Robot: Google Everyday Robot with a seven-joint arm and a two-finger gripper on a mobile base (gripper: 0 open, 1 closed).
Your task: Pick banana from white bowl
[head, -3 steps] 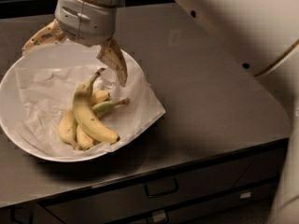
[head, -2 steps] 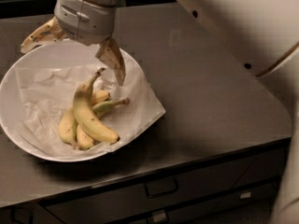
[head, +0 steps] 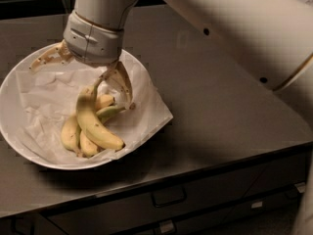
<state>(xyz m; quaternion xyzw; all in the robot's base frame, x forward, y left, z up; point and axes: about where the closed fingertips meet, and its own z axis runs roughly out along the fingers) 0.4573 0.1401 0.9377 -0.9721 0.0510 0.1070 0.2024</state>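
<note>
The white bowl (head: 11, 131) is wide and shallow, lined with crumpled white paper, and sits on the left of a grey counter. A small bunch of bananas lies in it. The banana (head: 92, 125) is the longest, most curved one, lying on top with its stem pointing up. My gripper (head: 81, 84) hangs over the back of the bowl, open wide. One finger (head: 46, 58) is near the bowl's far left rim. The other finger (head: 122, 81) points down just right of the banana's stem. Nothing is held.
The shorter bananas (head: 71, 133) lie under and beside the long one. The paper's corner (head: 159, 112) overhangs the bowl's right rim. The grey counter (head: 220, 111) extends right. Drawers with handles (head: 168, 198) are below its front edge. My arm crosses the upper right.
The gripper has lowered a little toward the bananas, still open. The bananas and bowl have not moved.
</note>
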